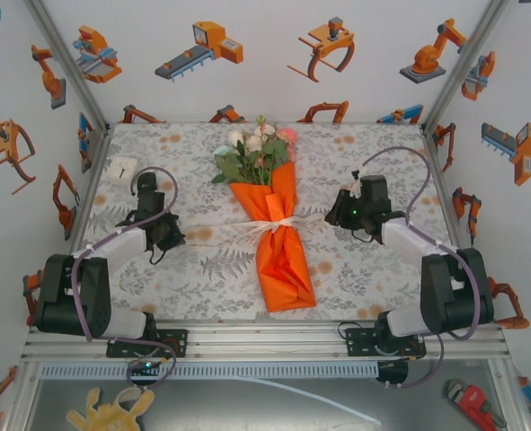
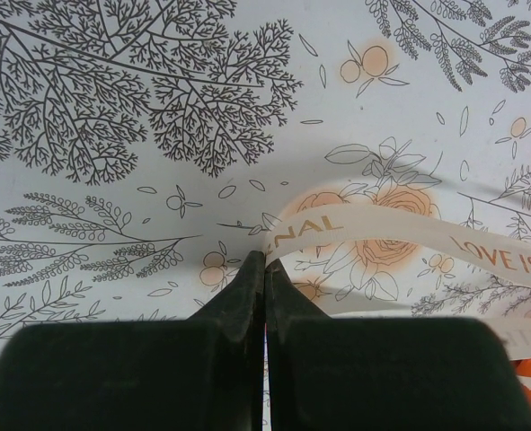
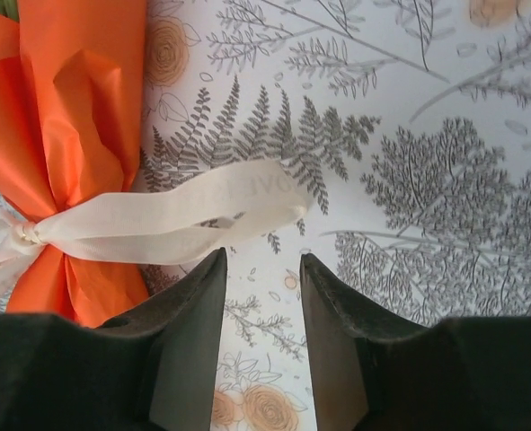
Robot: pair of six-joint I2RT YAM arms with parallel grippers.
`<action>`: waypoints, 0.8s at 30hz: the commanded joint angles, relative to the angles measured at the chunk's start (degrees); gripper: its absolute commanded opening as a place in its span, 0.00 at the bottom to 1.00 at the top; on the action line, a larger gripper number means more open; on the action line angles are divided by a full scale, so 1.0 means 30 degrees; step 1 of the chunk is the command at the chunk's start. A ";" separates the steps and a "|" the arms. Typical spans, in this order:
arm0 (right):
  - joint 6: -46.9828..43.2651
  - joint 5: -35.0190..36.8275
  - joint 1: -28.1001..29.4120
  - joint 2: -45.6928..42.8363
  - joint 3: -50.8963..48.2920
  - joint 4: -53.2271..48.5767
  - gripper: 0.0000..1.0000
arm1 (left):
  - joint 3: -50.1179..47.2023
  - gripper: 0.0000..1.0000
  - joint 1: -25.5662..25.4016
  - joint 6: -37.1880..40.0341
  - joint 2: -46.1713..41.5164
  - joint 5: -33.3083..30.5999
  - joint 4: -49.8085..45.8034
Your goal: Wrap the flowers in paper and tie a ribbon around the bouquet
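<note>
The bouquet lies in the middle of the table, its flowers (image 1: 256, 148) toward the back and the orange paper (image 1: 281, 256) cone pointing to the near edge. The ribbon (image 1: 274, 223) is knotted round the cone's waist. My left gripper (image 1: 168, 235) sits left of the cone. In the left wrist view it (image 2: 267, 260) is shut, with the end of the gold-lettered ribbon (image 2: 400, 229) pinched at its tips. My right gripper (image 1: 335, 214) is right of the cone. In the right wrist view it (image 3: 263, 260) is open, and a loose ribbon (image 3: 175, 220) loop lies just beyond its fingers beside the paper (image 3: 67, 108).
A floral tablecloth (image 1: 202, 269) covers the table. A small white square object (image 1: 121, 169) lies at the back left corner. Printed walls and metal posts close in the left, right and back sides.
</note>
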 commanded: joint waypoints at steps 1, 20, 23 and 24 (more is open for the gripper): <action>-0.1683 0.0882 0.0578 0.1244 0.0863 -0.1313 0.39 | 0.0167 0.05 0.0045 0.0363 -0.0100 -0.0103 -0.0486; -0.0877 0.3389 0.2325 0.4850 -0.1455 0.9543 0.49 | 0.0112 0.00 0.0045 0.0390 0.0021 0.0206 -0.0336; -0.0742 0.3525 0.2426 0.5485 -0.1686 1.0323 0.37 | 0.0092 0.00 0.0051 0.0378 0.0059 0.0092 -0.0397; -0.0634 0.3740 0.2443 0.5579 -0.1707 1.0273 0.30 | 0.0104 0.00 0.0045 0.0380 0.0029 0.0031 -0.0464</action>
